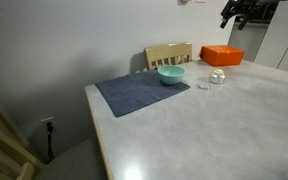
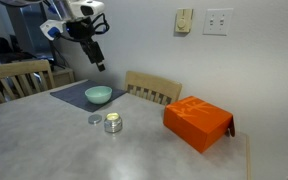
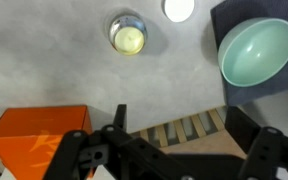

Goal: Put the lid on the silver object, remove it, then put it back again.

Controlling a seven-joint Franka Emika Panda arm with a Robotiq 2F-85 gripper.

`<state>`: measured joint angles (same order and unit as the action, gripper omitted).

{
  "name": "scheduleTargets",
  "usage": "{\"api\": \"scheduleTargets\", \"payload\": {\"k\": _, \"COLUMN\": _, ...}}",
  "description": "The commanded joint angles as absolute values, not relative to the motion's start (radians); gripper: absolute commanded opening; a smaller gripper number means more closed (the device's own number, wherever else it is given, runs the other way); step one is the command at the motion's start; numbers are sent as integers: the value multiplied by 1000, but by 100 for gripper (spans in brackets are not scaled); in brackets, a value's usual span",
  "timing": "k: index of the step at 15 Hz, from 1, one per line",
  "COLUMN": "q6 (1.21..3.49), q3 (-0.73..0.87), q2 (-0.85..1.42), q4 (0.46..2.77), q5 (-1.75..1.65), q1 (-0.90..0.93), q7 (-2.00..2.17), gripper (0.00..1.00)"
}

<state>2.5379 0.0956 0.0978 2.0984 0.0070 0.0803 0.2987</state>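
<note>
A: Hovering high above the bench [image 2: 44,150], why do the fingers [image 2: 99,58] stand fully spread with nothing between them?

B: No grasp has begun. The wide gap probably suits a descent onto the lid [image 2: 94,119]. In an exterior view the lid lies flat on the bench, just left of the silver object [image 2: 113,124] and apart from it.

A: And the silver object itself?

B: It stands upright and uncovered. From the wrist view its open mouth faces the camera, ready to receive the lid.

A: Do the neighbours matter?

B: The teal bowl [image 2: 98,95] sits farther back on the dark mat [image 2: 69,95], and the orange box [image 2: 198,122] lies well to the right. Both appear to leave the approach free.
</note>
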Motion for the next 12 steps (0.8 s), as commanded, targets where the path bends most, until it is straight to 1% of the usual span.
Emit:
{"api": "scheduleTargets", "payload": {"k": 1, "q6": 2326, "q3": 49, "q2": 183, "q4": 1990, "q5": 59, "q1": 56, "q7": 264, "gripper": 100}}
{"api": "scheduleTargets", "payload": {"k": 4, "q6": 2261, "q3": 26, "q2": 246, "q4": 1951, "q5": 115, "q1": 53, "q7": 227, "gripper": 100}}
{"api": "scheduleTargets", "payload": {"k": 9, "q6": 2295, "q3": 10, "q2": 360, "q4": 1928, "q5": 227, "q1": 11, "q7": 113, "gripper": 100}}
{"api": "scheduleTargets", "payload": {"k": 12, "q6": 2295, "q3": 11, "q2": 429, "q4": 1909, "q5": 232, "q1": -4, "q7": 85, "gripper": 100}}
